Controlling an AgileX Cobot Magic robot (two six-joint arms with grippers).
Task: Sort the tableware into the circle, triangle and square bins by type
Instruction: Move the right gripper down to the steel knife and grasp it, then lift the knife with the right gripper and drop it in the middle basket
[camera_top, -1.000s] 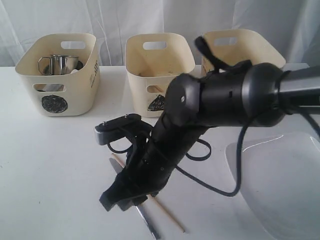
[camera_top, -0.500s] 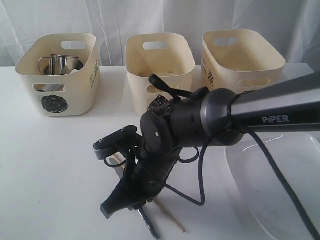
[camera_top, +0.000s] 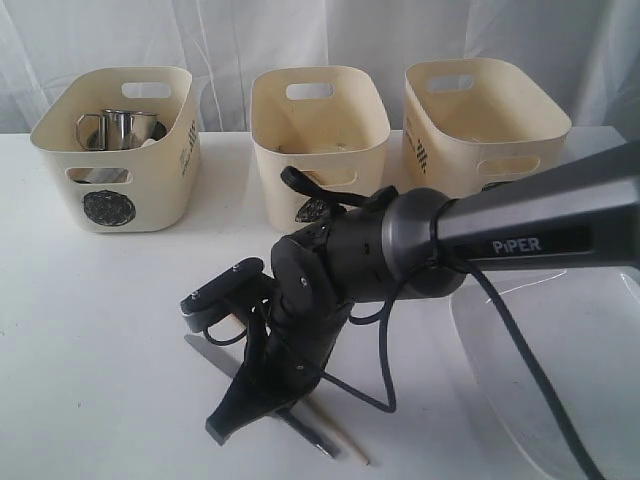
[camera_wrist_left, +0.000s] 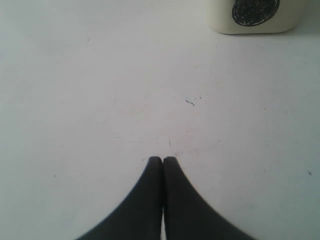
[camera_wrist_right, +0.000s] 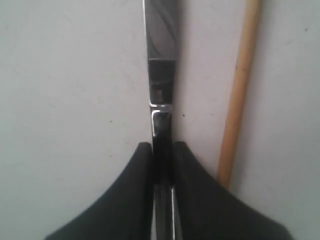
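left claw (camera_wrist_left: 162, 159): fingers pressed together | right arm (camera_top: 400, 250): reaching across, wrist bent down | right claw (camera_wrist_right: 162, 146): clamped on knife (camera_wrist_right: 161, 75)

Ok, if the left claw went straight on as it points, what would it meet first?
Likely only the bare white tabletop: the shut left claw points across open surface. The cream bin with the black scribbled circle sits off that line, though depth is unclear.
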